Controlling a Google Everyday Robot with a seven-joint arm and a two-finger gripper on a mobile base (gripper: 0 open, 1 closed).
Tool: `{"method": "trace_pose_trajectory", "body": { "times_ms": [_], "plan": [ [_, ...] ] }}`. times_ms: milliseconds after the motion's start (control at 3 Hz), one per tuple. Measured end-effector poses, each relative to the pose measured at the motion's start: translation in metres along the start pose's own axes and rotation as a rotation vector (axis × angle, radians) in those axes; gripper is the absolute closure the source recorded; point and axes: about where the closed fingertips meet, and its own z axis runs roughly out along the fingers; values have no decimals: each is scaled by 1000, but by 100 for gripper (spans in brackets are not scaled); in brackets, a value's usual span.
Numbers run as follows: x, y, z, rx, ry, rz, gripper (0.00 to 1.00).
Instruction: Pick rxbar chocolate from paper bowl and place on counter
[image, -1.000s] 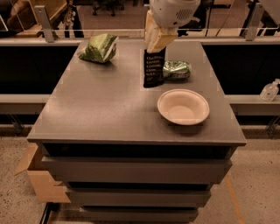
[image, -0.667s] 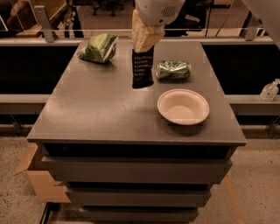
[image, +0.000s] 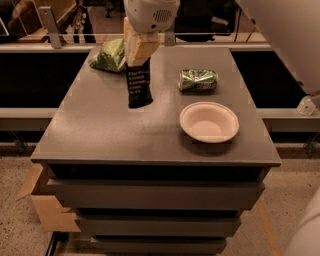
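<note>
Hanging upright from our tan two-finger gripper (image: 139, 56), the flat, rectangular, dark brown-black rxbar chocolate wrapper (image: 138, 86) with white lines of text is pinched at its top edge between the closed fingers. We hold it over the middle-left of the matte grey square counter (image: 100, 130); whether its lower end touches the surface we cannot tell. The small, round, shallow white paper bowl (image: 209, 121) with its wide rim sits well apart to the right. Beyond the bowl a shiny green can (image: 198, 80) lies on its side, and a crinkled green chip bag (image: 110, 55) rests near the far left corner.
</note>
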Motion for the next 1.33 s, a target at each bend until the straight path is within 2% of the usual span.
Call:
{"method": "trace_pose_trajectory", "body": {
  "times_ms": [333, 667, 1000, 1333],
  "plan": [
    [-15, -3, 13, -32, -38, 11, 100],
    [-30, 2, 38, -103, -82, 32, 100],
    [-40, 2, 61, -141, -112, 64, 100],
    [-40, 2, 61, -140, -112, 64, 100]
  ]
}}
